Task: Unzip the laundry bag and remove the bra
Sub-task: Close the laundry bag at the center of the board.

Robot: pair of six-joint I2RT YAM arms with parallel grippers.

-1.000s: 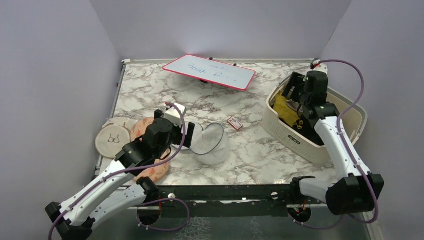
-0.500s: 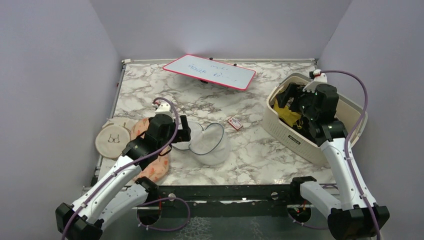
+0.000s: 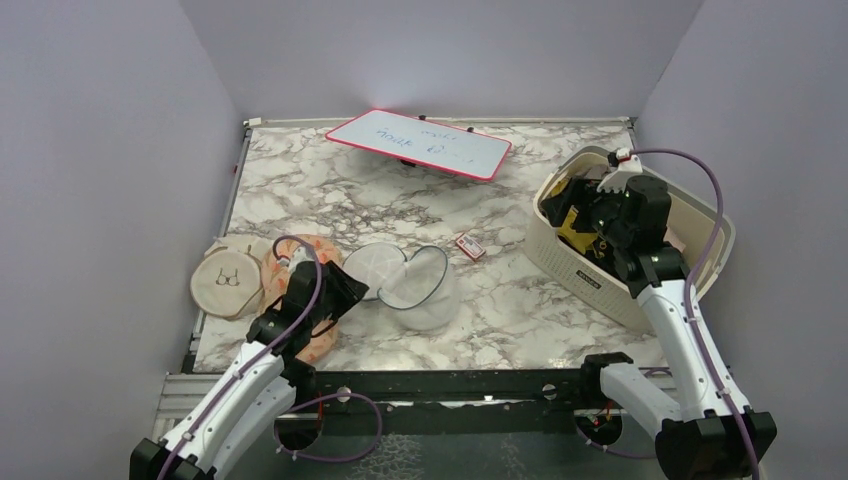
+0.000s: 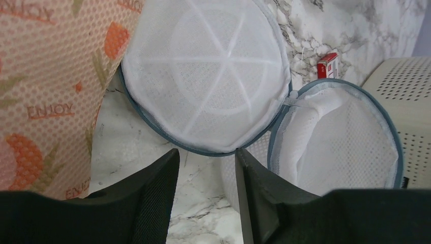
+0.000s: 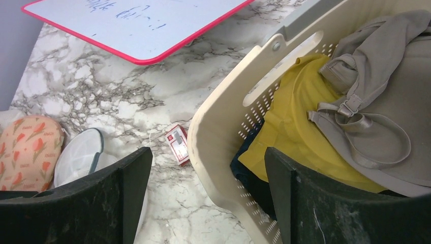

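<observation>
The bag [image 3: 415,292] stands unzipped on the tabletop [image 3: 300,190] toward the near edge, left of centre. Its round lid [image 4: 203,76] is flipped back to the left and the mesh body is empty. The left pincer [image 4: 206,152] hovers released just near of the lid with nothing between its fingers, beside the orange pouch [image 4: 45,91]. The bra [image 5: 300,132] lies in the basket [image 5: 223,127] at the right edge, partly on top of a yellow garment. The right pincer [image 5: 206,168] hangs wide apart and empty over the basket's left wall.
</observation>
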